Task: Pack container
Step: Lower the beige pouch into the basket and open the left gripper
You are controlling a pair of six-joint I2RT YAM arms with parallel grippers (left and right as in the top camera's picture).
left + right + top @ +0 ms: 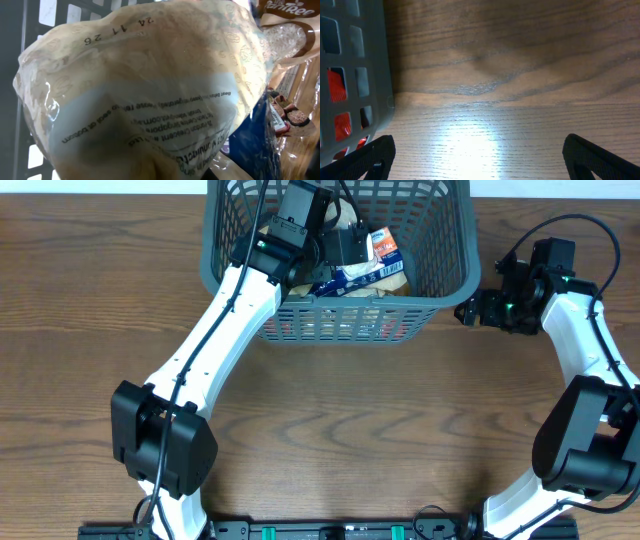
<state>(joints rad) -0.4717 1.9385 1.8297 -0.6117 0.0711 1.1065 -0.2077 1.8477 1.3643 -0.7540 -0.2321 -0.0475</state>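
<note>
The dark grey slotted container [400,302] stands at the table's far middle with several snack packets inside. My left gripper [345,245] reaches down into it. In the left wrist view a clear and beige snack packet [150,85] with printed text fills the frame and hides the fingers, and the gripper seems shut on it. The container's wall [15,40] shows behind it. My right gripper [470,310] is open and empty just right of the container, low over the wood [480,160]. The container's corner [355,75] is at its left.
Inside the container lie a white and orange packet [385,250], a blue packet [340,280] and red packets seen through the lattice [300,328]. A brown packet [290,20] and a blue one [255,140] show beside the held packet. Bare wood table [350,430] lies in front.
</note>
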